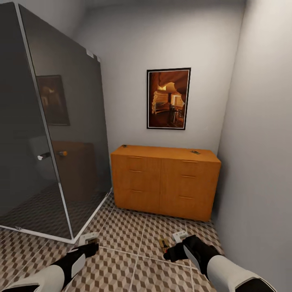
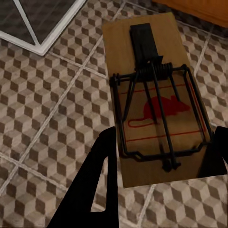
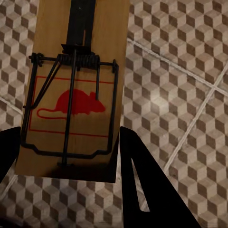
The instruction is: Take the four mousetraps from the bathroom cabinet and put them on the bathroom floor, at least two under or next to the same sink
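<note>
Left gripper [image 2: 159, 183] pinching a mousetrap [image 2: 154, 95], held above the bathroom floor [image 2: 52, 109]. Right gripper [image 3: 69, 166] pinching a second mousetrap [image 3: 76, 90] at 1 o'clock. Two more mousetraps [image 1: 195, 152] on the cabinet [image 1: 164, 182] top, at 12 o'clock.

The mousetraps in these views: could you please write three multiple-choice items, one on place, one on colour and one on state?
1. Where do the two unheld mousetraps lie?
A) floor B) cabinet top C) shower
2. What colour is the mouse printed on the held mousetrap?
A) blue B) green C) red
3. The left pincer is:
A) shut on a mousetrap B) open, empty C) gripping a drawer handle

1 B: both sit on the wooden top.
2 C: the print is red.
3 A: its fingers flank the board above the tiles.
</note>
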Robot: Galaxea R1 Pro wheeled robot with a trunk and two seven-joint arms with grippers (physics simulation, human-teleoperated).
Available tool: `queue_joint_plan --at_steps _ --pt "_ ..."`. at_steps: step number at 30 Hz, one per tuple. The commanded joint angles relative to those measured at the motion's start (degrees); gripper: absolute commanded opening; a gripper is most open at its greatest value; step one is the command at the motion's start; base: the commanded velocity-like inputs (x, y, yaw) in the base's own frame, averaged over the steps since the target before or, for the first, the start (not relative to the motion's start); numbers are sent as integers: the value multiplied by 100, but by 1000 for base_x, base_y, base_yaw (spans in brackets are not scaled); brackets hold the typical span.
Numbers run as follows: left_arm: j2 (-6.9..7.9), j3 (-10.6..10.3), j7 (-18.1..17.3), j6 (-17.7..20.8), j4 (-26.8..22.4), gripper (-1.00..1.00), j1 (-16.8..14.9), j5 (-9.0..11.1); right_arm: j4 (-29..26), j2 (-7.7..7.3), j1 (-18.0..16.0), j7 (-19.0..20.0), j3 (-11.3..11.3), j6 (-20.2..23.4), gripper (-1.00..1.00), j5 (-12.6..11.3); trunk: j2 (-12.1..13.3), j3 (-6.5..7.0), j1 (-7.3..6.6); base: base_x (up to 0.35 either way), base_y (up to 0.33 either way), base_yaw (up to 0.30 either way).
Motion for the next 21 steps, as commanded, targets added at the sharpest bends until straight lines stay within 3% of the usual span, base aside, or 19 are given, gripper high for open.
queue_joint_plan --at_steps 1,3,4,7,13,18,21 --pt "-1 36 22 -8 33 -100 -4 36 -3 -3 -4 8 32 38 -100 -57 -4 -7 0 0 0 0" --pt "-1 38 29 -19 141 -100 -4 55 32 -3 -4 4 33 40 -100 -59 -4 -7 0 0 0 4" --pt "13 40 -7 -697 370 -100 34 465 229 -1 -4 -69 38 28 -100 -49 -4 -7 0 0 0 254" --pt "14 40 -24 -1054 409 -100 232 814 245 34 -4 -113 39 27 -100 -52 -4 -7 0 0 0 266" --pt "14 40 -30 -1153 418 -100 411 941 355 145 -4 -136 39 14 -100 -38 -4 -7 0 0 0 273" --pt "4 40 -132 -1165 419 -100 510 959 690 420 -4 -257 39 -243 -100 169 -4 -7 0 0 0 274" --pt "5 40 -180 -1164 419 -100 527 975 928 602 -4 -563 39 -458 -100 321 -4 -7 0 0 0 274"
